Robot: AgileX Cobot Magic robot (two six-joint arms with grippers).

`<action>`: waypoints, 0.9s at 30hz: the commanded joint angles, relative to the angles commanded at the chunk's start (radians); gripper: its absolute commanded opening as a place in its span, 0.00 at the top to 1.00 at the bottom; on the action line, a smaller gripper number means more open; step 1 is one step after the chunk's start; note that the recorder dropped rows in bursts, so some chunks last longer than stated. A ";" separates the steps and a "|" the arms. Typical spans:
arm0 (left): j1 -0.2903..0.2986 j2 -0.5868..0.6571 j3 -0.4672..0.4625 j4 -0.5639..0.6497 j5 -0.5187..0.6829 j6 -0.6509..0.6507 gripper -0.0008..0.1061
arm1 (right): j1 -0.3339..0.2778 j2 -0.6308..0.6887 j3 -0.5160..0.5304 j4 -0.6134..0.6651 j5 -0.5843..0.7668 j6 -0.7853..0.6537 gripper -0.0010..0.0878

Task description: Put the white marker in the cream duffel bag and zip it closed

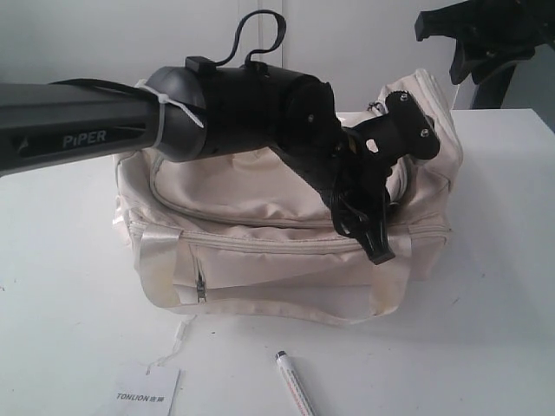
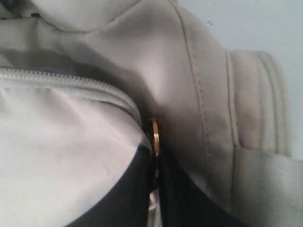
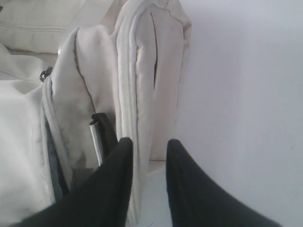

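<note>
The white marker (image 1: 293, 382) lies on the table in front of the cream duffel bag (image 1: 260, 191), apart from both grippers. My left arm reaches across the bag, and its gripper (image 1: 377, 247) points at the bag's front right. In the left wrist view this gripper (image 2: 155, 158) is shut on the gold zipper pull (image 2: 155, 135), beside the zip teeth (image 2: 71, 82). My right gripper (image 3: 149, 144) stands open over the bag's end panel (image 3: 156, 71). The panel's seam shows between its fingers (image 3: 120, 161). A dark slit (image 3: 51, 161) shows along a zip line.
A white paper tag printed TONLION (image 1: 147, 394) lies on the table at the front left, with a thin white string (image 1: 178, 338) near it. The right arm's black body (image 1: 486, 35) hangs above the bag's right end. A black ring and satin strap (image 3: 97, 139) sit on the end panel.
</note>
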 joint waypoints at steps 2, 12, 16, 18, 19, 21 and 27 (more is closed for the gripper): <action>0.000 -0.004 0.000 0.000 0.007 0.000 0.99 | 0.000 0.000 0.000 0.000 0.002 0.000 0.72; 0.000 -0.037 0.000 0.004 0.009 0.003 0.99 | 0.000 0.000 0.000 0.138 0.018 -0.071 0.72; 0.000 -0.053 0.000 0.004 0.011 0.003 0.99 | 0.000 0.002 0.000 0.171 0.031 -0.093 0.71; 0.000 -0.060 0.000 0.004 0.011 0.003 0.99 | 0.000 0.009 0.000 0.182 0.044 -0.100 0.71; 0.000 -0.064 0.000 0.004 0.011 0.003 0.99 | 0.000 0.014 0.000 0.196 0.053 -0.100 0.71; 0.000 -0.071 0.000 0.004 0.011 0.003 0.99 | 0.000 0.031 0.000 0.242 0.060 -0.102 0.71; 0.000 -0.073 0.000 0.004 0.023 0.003 0.99 | 0.000 0.085 0.000 0.359 0.031 -0.153 0.62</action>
